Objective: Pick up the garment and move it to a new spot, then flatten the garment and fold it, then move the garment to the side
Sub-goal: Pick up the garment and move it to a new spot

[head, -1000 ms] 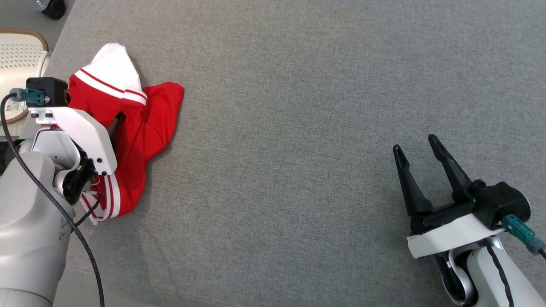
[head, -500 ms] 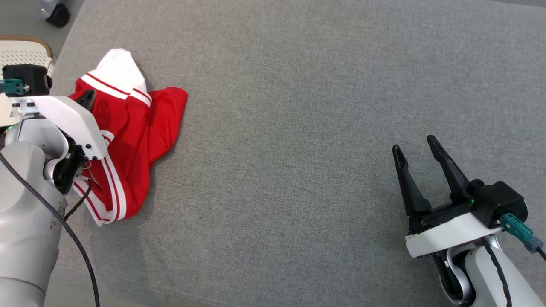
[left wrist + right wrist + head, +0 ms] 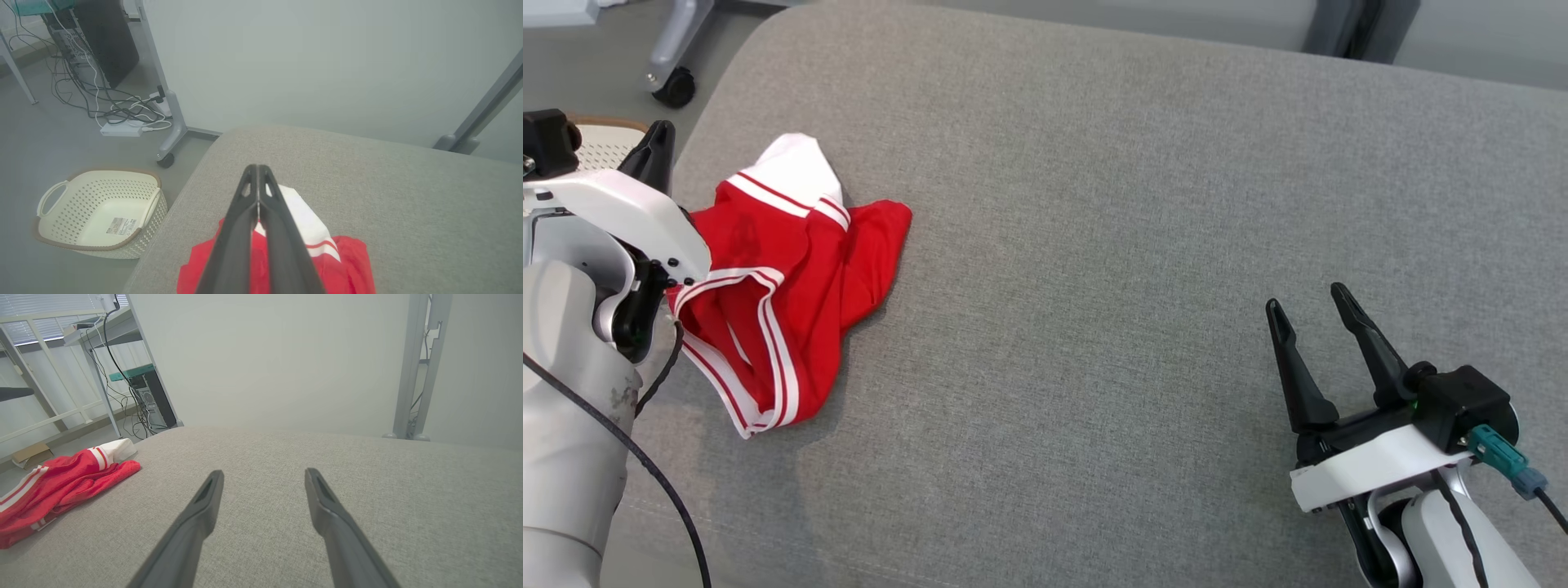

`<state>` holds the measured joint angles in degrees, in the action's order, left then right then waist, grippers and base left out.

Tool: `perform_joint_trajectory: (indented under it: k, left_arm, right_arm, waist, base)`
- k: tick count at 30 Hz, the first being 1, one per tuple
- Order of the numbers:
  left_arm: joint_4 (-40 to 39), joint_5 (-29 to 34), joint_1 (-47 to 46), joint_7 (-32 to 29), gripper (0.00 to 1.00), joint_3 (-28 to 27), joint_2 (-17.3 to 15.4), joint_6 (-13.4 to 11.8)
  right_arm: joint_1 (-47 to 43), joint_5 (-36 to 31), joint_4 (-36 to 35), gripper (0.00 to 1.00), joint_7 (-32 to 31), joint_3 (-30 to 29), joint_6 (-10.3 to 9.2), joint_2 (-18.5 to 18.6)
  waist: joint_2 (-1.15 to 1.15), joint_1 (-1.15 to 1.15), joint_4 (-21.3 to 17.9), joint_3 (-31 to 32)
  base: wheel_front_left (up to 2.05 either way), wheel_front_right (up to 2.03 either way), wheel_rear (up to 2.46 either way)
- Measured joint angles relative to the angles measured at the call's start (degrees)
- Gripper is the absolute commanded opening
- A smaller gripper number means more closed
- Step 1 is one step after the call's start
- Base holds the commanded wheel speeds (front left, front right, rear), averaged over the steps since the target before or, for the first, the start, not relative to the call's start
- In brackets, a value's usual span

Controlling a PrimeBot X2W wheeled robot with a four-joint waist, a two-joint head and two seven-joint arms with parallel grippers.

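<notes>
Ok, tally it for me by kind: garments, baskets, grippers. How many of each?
Garment: 1
Basket: 1
Grippers: 2 (left gripper, right gripper)
Total: 4

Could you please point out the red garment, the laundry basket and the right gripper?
red garment (image 3: 849, 249), head view, on its red middle.
laundry basket (image 3: 106, 190), left wrist view, on its perforated inner wall.
right gripper (image 3: 1306, 298), head view, midway between its fingertips.
</notes>
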<state>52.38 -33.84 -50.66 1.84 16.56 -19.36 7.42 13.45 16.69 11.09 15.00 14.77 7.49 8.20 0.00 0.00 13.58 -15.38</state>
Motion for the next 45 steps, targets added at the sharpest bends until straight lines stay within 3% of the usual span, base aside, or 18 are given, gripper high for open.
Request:
perform_joint_trajectory:
  k: [11,18,24,29,30,31,38,45]
  left_arm:
    - [-5.6,-0.6,5.4,9.2,0.0,-0.6,-0.4,-0.2]
    - [-18.7,0.5,19.3,13.1,0.0,-4.2,0.8,-3.8]
    - [-36.4,5.1,35.4,13.1,0.0,-11.8,7.4,-7.0]
    - [-43.3,10.6,44.1,13.2,0.0,-15.1,13.4,-6.1]
    - [-43.4,11.1,45.2,13.2,0.78,-15.5,14.1,-5.9]
    - [-43.4,11.3,46.2,13.2,1.0,-15.9,14.9,-5.3]
    - [-42.0,16.1,48.0,13.2,1.0,-17.2,16.2,-3.1]
    - [-42.1,16.1,48.0,13.2,1.0,-18.1,16.5,-2.4]
  right_arm:
    - [-2.4,0.0,-0.3,1.0,0.0,-0.6,0.0,-1.2]
    - [-5.2,-0.1,-1.1,1.0,0.0,-1.6,0.0,-2.3]
    - [-7.3,-0.5,-1.7,1.0,0.0,-2.3,0.0,-2.7]
    - [-8.1,-0.6,-2.1,1.0,0.0,-2.4,0.0,-2.8]
    - [-8.1,-0.6,-2.1,1.0,0.0,-2.4,0.0,-2.9]
    - [-8.1,-0.7,-2.1,1.0,0.0,-2.3,0.0,-2.9]
    - [-8.1,-0.7,-2.1,1.0,0.0,-1.8,0.0,-3.1]
    - [-8.2,-0.7,-1.8,1.0,0.0,-1.5,0.0,-3.1]
  waist:
    - [0.0,0.0,-0.2,4.5]
    - [0.0,0.0,-0.4,8.2]
    - [0.0,0.0,-0.1,10.5]
    - [0.0,0.0,0.5,11.4]
    - [0.0,0.0,0.6,11.5]
    - [0.0,0.0,0.7,11.6]
    - [0.0,0.0,0.9,12.0]
    - [0.0,0.0,1.0,12.1]
  base:
    - [0.0,0.0,0.0]
    - [0.0,0.0,0.0]
    - [0.0,0.0,0.0]
    - [0.0,0.0,0.0]
    - [0.0,0.0,0.0]
    - [0.0,0.0,0.0]
    - [0.0,0.0,0.0]
    - [0.0,0.0,0.0]
